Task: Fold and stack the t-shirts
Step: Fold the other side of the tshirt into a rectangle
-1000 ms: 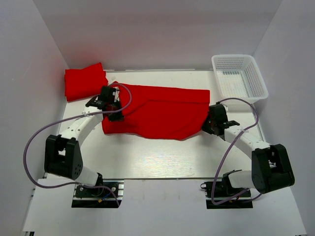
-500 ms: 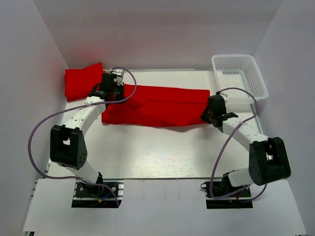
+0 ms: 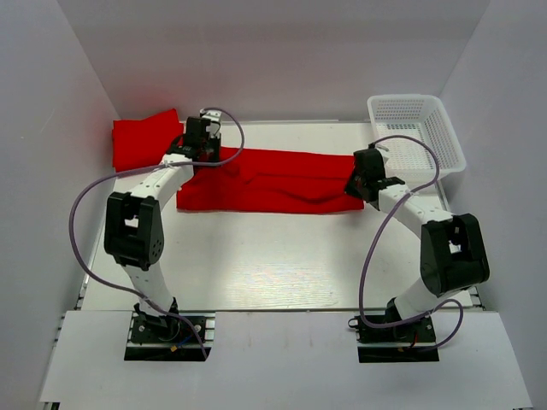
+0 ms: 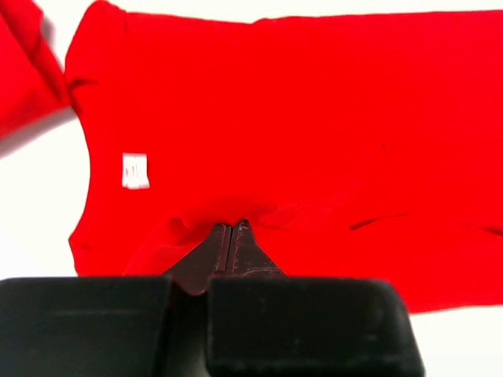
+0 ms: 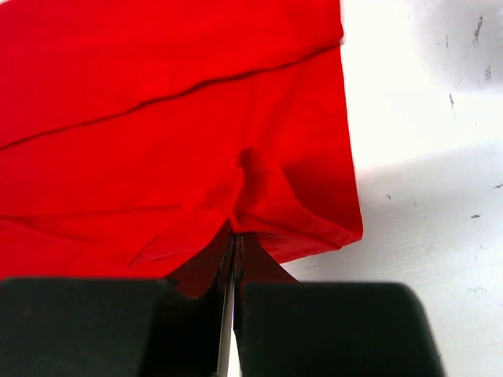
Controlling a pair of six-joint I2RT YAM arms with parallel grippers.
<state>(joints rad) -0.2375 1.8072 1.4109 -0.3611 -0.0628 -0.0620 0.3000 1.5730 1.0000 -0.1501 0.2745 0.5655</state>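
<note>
The shirt [image 3: 282, 181] had been drawn over itself, fabric pinched between the pressed fingers of left gripper [image 4: 229, 234] and right gripper [image 5: 235, 236], nearly completing one fold.

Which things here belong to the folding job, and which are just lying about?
Job: spread-out red fabric t-shirt, pinched by left gripper and right gripper; folded red fabric t-shirt, far left corner.
Lying about: white plastic mesh basket, far right.
</note>
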